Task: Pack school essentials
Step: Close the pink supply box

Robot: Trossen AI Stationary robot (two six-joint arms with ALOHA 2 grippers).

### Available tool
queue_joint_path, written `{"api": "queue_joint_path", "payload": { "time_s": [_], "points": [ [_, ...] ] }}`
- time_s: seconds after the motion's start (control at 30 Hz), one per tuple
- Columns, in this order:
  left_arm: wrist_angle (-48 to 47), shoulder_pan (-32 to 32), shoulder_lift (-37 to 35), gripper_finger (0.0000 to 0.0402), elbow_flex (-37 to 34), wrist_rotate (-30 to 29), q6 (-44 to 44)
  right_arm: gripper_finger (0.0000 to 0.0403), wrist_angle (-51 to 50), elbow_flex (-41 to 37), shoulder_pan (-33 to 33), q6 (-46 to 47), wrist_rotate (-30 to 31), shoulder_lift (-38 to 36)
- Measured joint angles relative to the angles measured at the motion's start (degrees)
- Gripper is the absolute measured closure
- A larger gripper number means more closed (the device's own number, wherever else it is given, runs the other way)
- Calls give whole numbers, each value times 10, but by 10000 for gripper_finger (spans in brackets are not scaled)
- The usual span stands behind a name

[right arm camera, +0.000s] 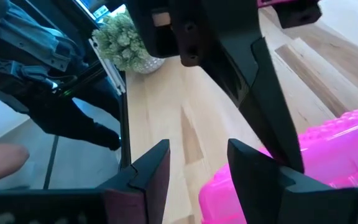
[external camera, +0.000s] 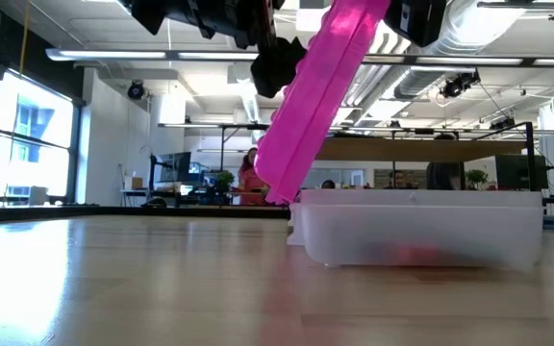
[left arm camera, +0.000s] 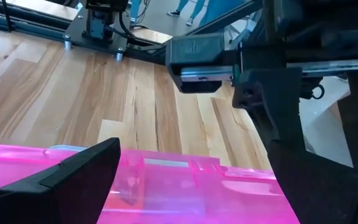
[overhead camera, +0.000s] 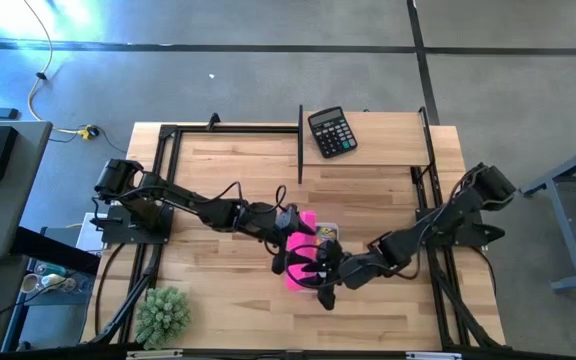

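The pink lid stands tilted over the clear plastic case, and its lower end sits at the case's left rim. In the high view the lid lies between both arms at the table's middle. My left gripper is open at the lid. My right gripper is open next to the lid, and the table shows in its gap. A red blur shows through the case wall. The other school essentials are hidden. My left gripper has the pink lid in front of its open fingers. It is near the lid's raised part. The lid slants up, its lower end at the case rim.
A black calculator lies near the table's far edge. A green plant stands at the near left corner. Black frame rails run along the table's far part. Bare wood lies left of the case.
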Motion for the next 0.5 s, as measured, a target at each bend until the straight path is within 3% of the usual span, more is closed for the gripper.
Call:
{"api": "queue_joint_path", "payload": {
  "time_s": [0.5],
  "points": [
    [1, 0, 0, 2, 0, 1, 5, 249, -79, 0, -15, 87, -22, 1]
  ]
}}
